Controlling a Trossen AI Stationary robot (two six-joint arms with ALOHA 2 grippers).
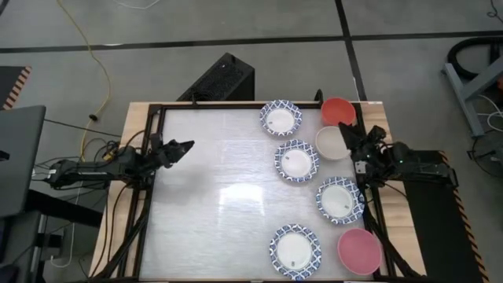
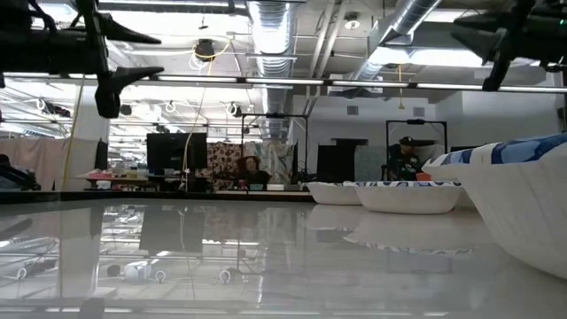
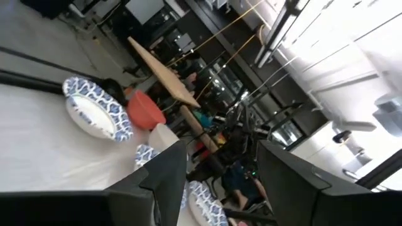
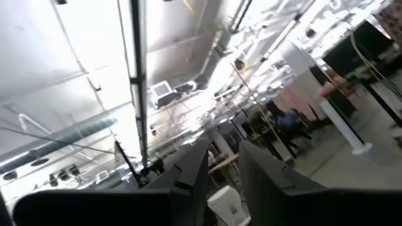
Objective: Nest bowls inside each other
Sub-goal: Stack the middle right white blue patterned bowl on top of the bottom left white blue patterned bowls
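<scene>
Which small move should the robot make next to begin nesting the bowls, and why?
Probably the right gripper should lower onto the cream-white bowl and take its rim. All seven bowls lie apart, none nested yet, and this one sits right beside that gripper, with the red bowl just behind it. The left gripper waits open at the table's far side, away from every bowl.

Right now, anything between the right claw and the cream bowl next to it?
Nothing visible. In the high view the right claw sits right beside the plain cream bowl, with no other bowl between them. The red bowl lies just beyond the cream one, and a blue-rimmed bowl sits on the claw's other side.
</scene>
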